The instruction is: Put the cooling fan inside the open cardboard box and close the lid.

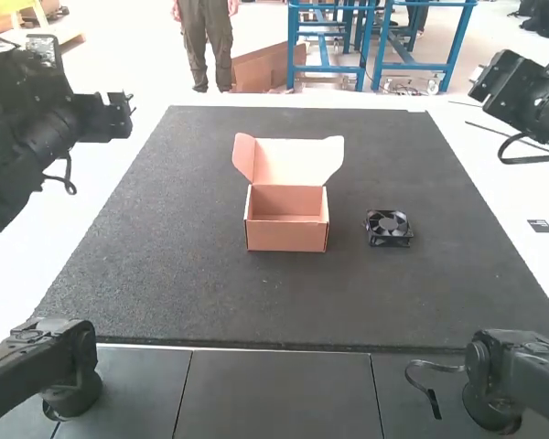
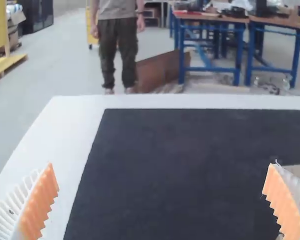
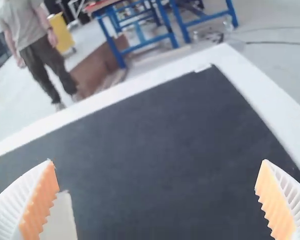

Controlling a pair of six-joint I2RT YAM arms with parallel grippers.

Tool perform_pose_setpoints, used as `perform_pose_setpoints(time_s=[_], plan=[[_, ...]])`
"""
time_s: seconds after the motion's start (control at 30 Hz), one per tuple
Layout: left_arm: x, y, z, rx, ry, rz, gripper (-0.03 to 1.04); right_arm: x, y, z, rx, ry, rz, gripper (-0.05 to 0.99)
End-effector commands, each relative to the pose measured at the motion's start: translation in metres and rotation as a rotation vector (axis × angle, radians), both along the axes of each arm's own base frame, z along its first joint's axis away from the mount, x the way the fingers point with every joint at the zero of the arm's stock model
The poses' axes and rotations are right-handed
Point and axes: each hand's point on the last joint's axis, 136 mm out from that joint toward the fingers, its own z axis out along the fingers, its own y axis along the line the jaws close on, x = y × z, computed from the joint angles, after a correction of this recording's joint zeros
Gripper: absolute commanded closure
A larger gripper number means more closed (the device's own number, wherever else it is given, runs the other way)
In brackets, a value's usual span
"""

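Standing near the middle of the black mat (image 1: pixel 165 265), the cardboard box (image 1: pixel 286 229) has its lid (image 1: pixel 288 157) tipped up at the far side, and the cooling fan (image 1: pixel 388 227) lies flat beside it toward the mat's right edge, not touching. The left gripper (image 2: pixel 159 172) is spread wide and holds nothing, facing the mat's far left corner. The right gripper (image 3: pixel 155 170), equally wide and empty, faces the far right corner.

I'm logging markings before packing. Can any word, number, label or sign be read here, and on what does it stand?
No text can be read.
On the cooling fan: any hub label is too small to read.
On the cardboard box: plain brown faces, no print visible.
On the small black tag lying on the table: any print is too small to read.
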Motion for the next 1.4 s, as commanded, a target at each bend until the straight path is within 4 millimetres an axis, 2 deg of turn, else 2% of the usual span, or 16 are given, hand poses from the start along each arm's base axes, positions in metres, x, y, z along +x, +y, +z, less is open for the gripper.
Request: perform_pose_setpoints(time_s=[0.0, 0.07, 0.1, 0.2, 0.23, 0.4, 0.47, 0.6, 0.7, 0.8, 0.9, 1.23, 1.37], plan=[[0.012, -0.002, 0.001, 0.009, 0.044, -0.007, 0.04, 0.009, 0.018, 0.004, 0.055, 0.016, 0.078, 0.03], [0.017, -0.009, -0.01, 0.031, 0.101, -0.033, 0.04, 0.017, 0.015, 0.006, 0.013, 0.027, 0.077, 0.03], [0.017, -0.018, -0.016, 0.035, 0.128, -0.074, 0.04, 0.024, 0.014, -0.002, -0.027, 0.066, 0.082, 0.03], [0.013, -0.038, -0.019, 0.034, 0.145, -0.146, 0.04, 0.037, 0.01, -0.049, -0.091, 0.297, 0.085, 0.03], [0.012, -0.045, -0.017, 0.033, 0.137, -0.171, 0.04, 0.041, 0.009, -0.056, -0.122, 0.338, 0.094, 0.03], [0.004, -0.094, -0.013, 0.038, 0.129, -0.322, 0.04, 0.061, 0.0, -0.075, -0.285, 0.437, 0.148, 0.03], [-0.002, -0.112, -0.012, 0.041, 0.139, -0.38, 0.04, 0.065, -0.003, -0.089, -0.33, 0.499, 0.175, 0.03], [-0.013, -0.138, -0.015, -0.003, 0.194, -0.45, 0.04, 0.073, -0.004, -0.109, -0.335, 0.56, 0.214, 0.03], [-0.014, -0.141, -0.026, 0.001, 0.245, -0.458, 0.04, 0.072, 0.001, -0.125, -0.351, 0.622, 0.255, 0.03], [-0.018, -0.141, -0.043, 0.015, 0.304, -0.46, 0.04, 0.065, 0.009, -0.152, -0.339, 0.733, 0.312, 0.03], [-0.02, -0.14, -0.049, 0.023, 0.334, -0.458, 0.04, 0.061, 0.008, -0.17, -0.332, 0.805, 0.325, 0.03], [-0.023, -0.142, -0.052, 0.028, 0.348, -0.469, 0.04, 0.062, -0.001, -0.231, -0.314, 0.972, 0.34, 0.03], [-0.022, -0.142, -0.051, 0.027, 0.343, -0.471, 0.04, 0.068, -0.004, -0.247, -0.307, 1.005, 0.339, 0.03]])
